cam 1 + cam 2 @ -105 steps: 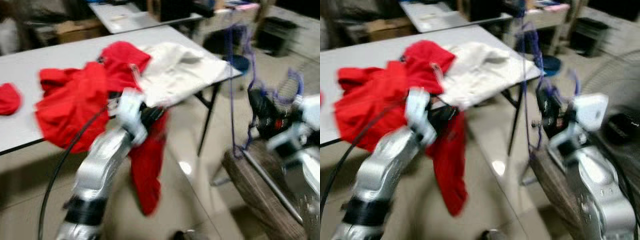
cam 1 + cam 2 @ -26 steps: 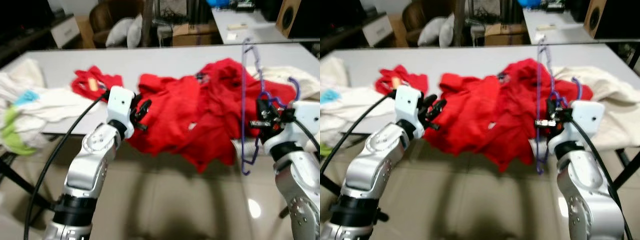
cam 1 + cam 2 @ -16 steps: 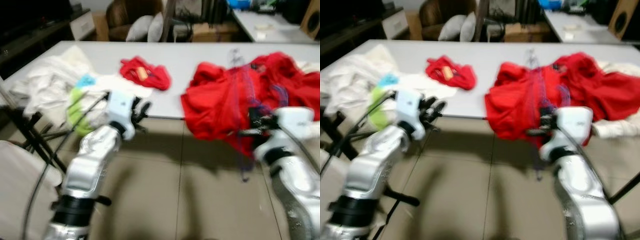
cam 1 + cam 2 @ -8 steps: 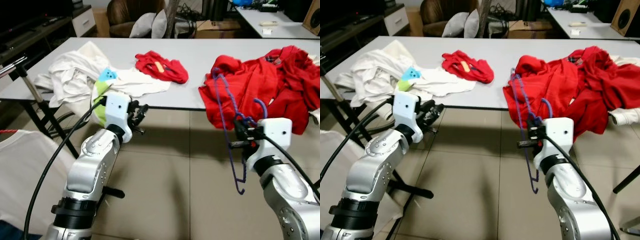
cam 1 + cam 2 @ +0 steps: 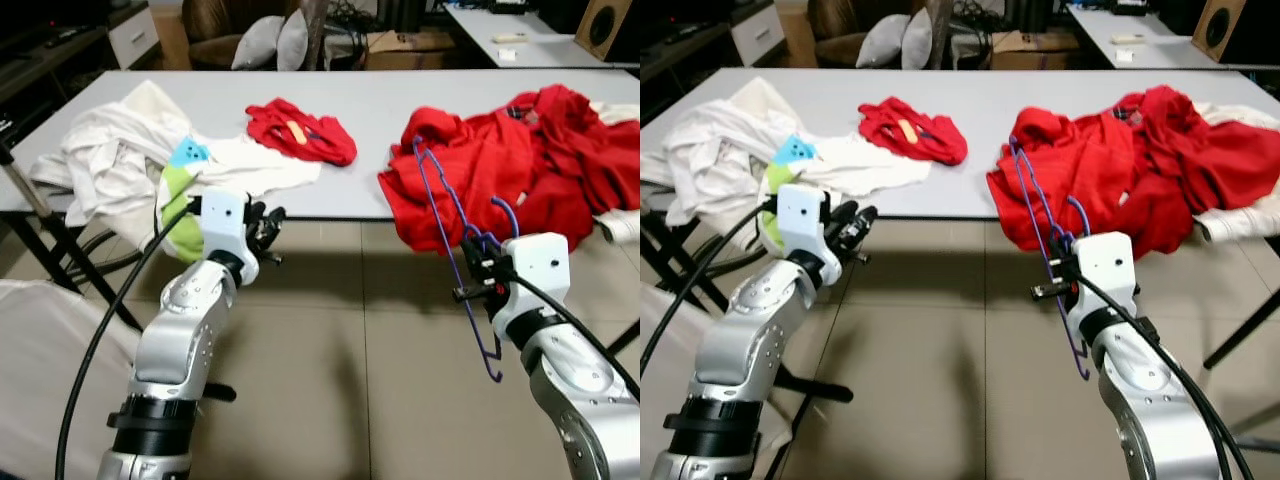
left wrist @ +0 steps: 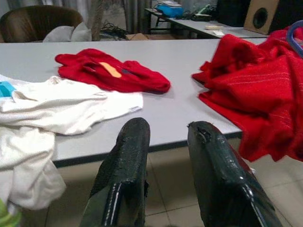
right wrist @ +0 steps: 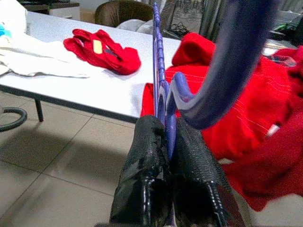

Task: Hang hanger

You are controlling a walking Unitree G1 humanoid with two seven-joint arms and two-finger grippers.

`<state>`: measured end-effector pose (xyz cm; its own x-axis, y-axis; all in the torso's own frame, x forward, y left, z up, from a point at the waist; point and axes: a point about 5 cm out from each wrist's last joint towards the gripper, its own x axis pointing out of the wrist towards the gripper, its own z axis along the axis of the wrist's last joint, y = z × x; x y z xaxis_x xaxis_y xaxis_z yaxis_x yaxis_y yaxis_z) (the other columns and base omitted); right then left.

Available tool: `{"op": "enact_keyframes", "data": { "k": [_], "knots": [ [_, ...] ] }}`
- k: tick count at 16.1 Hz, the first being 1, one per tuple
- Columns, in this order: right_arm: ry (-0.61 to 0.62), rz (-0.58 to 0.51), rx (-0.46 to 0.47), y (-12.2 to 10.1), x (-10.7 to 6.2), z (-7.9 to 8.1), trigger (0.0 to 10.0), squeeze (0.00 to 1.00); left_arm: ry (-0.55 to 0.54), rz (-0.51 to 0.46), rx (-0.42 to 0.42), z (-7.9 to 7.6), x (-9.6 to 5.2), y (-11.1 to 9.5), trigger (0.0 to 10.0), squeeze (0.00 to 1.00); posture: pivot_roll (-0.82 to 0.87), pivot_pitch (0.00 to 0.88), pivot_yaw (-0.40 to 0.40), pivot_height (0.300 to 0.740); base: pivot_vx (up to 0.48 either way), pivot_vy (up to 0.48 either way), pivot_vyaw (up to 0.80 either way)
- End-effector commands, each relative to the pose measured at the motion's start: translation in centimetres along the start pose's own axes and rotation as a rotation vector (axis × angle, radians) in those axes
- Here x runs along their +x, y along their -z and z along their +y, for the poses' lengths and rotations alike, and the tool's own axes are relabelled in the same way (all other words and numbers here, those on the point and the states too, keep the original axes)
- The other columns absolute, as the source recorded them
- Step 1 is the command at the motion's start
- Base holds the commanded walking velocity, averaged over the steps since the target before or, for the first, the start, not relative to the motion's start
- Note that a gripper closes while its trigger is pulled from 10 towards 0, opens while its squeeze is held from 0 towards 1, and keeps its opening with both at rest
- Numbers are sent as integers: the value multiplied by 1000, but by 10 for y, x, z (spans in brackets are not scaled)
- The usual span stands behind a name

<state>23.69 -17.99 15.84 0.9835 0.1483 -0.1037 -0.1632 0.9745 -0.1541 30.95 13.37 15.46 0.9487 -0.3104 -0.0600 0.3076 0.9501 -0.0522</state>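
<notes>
Hanger (image 5: 462, 255) first: you see the thin purple hanger pinched in your right gripper (image 7: 165, 156), out in front of the grey table (image 5: 370, 100) and above the tiled floor (image 5: 350, 380). The two black fingers (image 7: 144, 161) of that gripper are pressed together on the hanger's wire, right by its hook. In the head views the hanger leans, with its top near the edge of the big red clothes pile (image 5: 520, 160) and its bottom corner hanging low beside your right arm. Your left gripper (image 6: 165, 156) is held up in front of the table edge, and its fingers (image 6: 125, 161) are apart with nothing between them. It sits just below the white clothes (image 5: 130, 160) that spill over the near left side of the table. A small blue patch (image 5: 188, 153) and a green piece (image 5: 180, 215) show in that white heap. A smaller red garment (image 5: 300, 130) with an orange tag lies on the table between the white heap and the big red pile. A black cable (image 5: 100, 340) loops along your left arm. A second table (image 5: 520, 20), a brown chair (image 5: 215, 15) and grey cushions (image 5: 270, 40) stand behind.
</notes>
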Motion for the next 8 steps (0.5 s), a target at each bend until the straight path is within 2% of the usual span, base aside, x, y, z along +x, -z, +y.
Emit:
{"op": "enact_keyframes", "data": {
  "k": [1, 2, 3, 4, 8],
  "knots": [
    [-1, -23, -11, -4, 3, -1, 10000, 0, -8, -13, 2, 3, 0, -3, 10000, 35, -139, 0, 52, 740, 480, 0, 0],
    [-3, -29, -14, -5, 3, 0, 10000, 0, -5, -15, -4, 2, 0, -2, 10000, 149, -141, 0, 51, 740, 480, 0, 0],
    [-4, -31, -15, -5, 3, 0, 10000, 0, -5, -15, -5, 2, 0, -2, 10000, 420, -141, 0, 51, 740, 480, 0, 0],
    [-7, -34, -20, -5, 3, 0, 10000, 0, -4, -17, -7, 1, 1, -2, 10000, 800, -143, 0, 50, 740, 480, 0, 0],
    [-8, -40, -28, -5, 4, -1, 10000, 0, -7, -22, -2, 0, 3, -3, 10000, 749, -152, 0, 51, 740, 480, 0, 0]
  ]
}}
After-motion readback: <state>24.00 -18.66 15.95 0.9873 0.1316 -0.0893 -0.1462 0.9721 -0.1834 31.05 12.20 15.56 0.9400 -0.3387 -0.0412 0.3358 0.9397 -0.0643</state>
